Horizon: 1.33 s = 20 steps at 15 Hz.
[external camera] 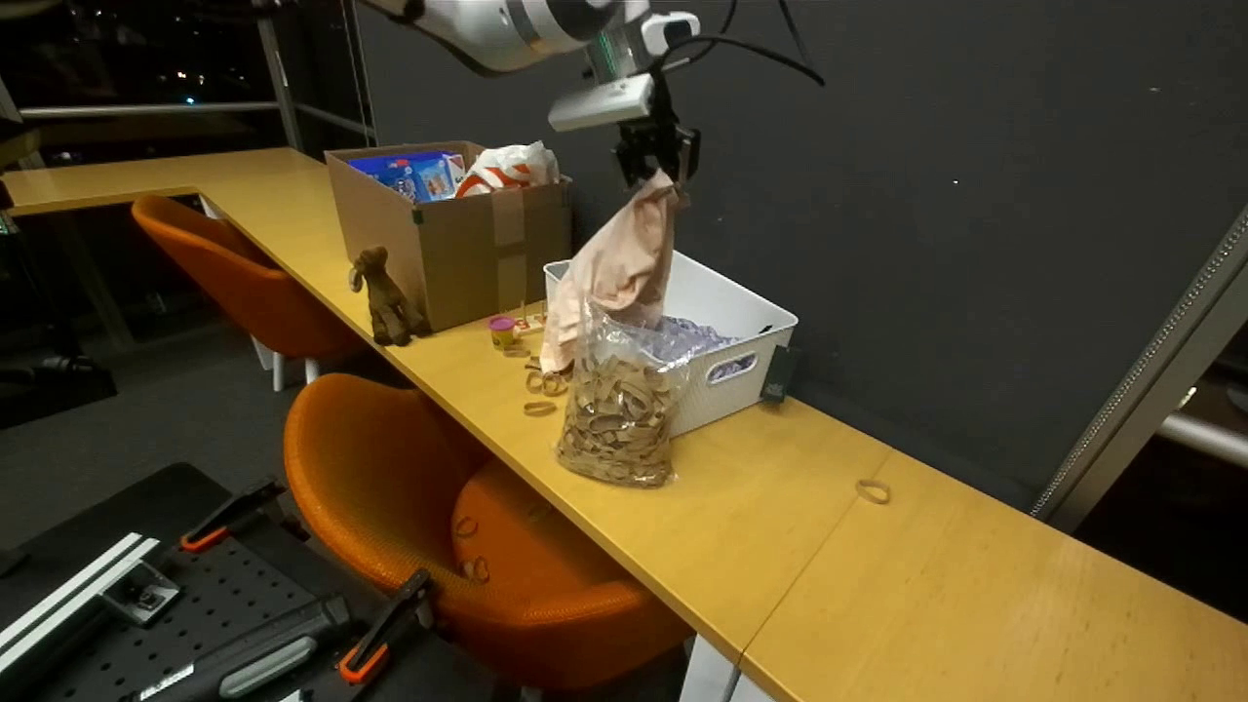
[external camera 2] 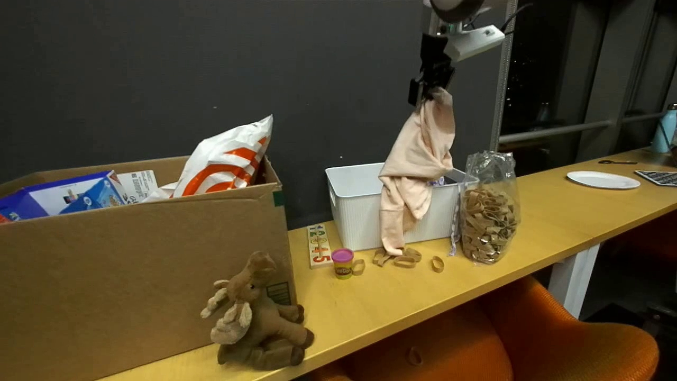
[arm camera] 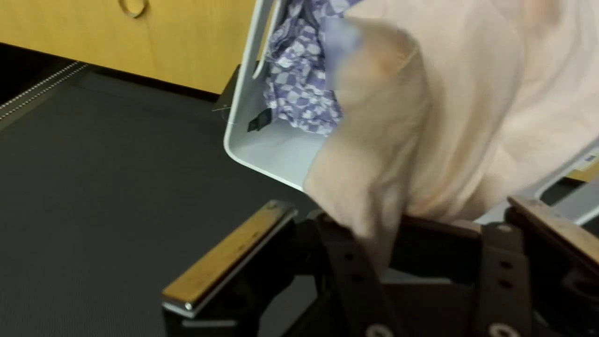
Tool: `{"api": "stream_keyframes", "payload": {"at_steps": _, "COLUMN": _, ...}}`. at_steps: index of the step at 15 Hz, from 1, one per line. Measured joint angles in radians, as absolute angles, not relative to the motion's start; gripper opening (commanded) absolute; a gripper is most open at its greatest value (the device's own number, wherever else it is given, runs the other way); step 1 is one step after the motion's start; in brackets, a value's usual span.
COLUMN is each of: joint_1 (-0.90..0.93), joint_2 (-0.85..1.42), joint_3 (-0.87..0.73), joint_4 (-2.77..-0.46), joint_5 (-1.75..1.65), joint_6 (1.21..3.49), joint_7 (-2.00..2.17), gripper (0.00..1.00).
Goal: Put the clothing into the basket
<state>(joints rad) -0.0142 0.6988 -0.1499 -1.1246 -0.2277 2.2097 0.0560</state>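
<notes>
Dim indoor light, near-black window [external camera: 146, 58] with small glints, pink cloth [arm camera: 463, 107] blurry in wrist view.

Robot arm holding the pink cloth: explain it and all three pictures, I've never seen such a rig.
The machine is a jointed robot arm ending in a black claw. Two pictures come from cameras outside it; the wrist view is taken from the arm itself, looking past the claw. The claw holds a pale pink garment, its lower end hanging outside the white basket. Purple checked cloth lies inside that basket. Also on the table: a cardboard box, a brown plush toy, a lidded tub and a bag of brown bands.
</notes>
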Motion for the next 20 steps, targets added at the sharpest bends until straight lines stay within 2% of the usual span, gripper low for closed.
{"api": "stream_keyframes", "payload": {"at_steps": 4, "joint_1": -0.053, "joint_2": 0.892, "joint_3": -0.242, "joint_4": -0.94, "joint_5": -0.298, "joint_6": 2.264, "joint_7": 0.07, "gripper": 0.0}}
{"api": "stream_keyframes", "payload": {"at_steps": 9, "joint_1": -0.054, "joint_2": 0.99, "joint_3": -0.296, "joint_4": -0.76, "joint_5": -0.345, "joint_6": 2.265, "joint_7": 0.085, "gripper": 0.0}}
{"api": "stream_keyframes", "payload": {"at_steps": 13, "joint_1": -0.018, "joint_2": 1.026, "joint_3": -0.289, "joint_4": -0.687, "joint_5": -0.341, "joint_6": 2.282, "joint_7": 0.098, "gripper": 0.0}}
{"api": "stream_keyframes", "payload": {"at_steps": 18, "joint_1": -0.024, "joint_2": 1.124, "joint_3": -0.198, "joint_4": -0.683, "joint_5": -0.243, "joint_6": 2.319, "joint_7": 0.109, "gripper": 0.0}}
{"api": "stream_keyframes", "payload": {"at_steps": 19, "joint_1": -0.033, "joint_2": 1.144, "joint_3": -0.171, "joint_4": -0.684, "joint_5": -0.212, "joint_6": 2.32, "joint_7": 0.107, "gripper": 0.25}}
{"api": "stream_keyframes", "payload": {"at_steps": 20, "joint_1": -0.04, "joint_2": 1.158, "joint_3": -0.144, "joint_4": -0.685, "joint_5": -0.186, "joint_6": 2.32, "joint_7": 0.104, "gripper": 0.28}}
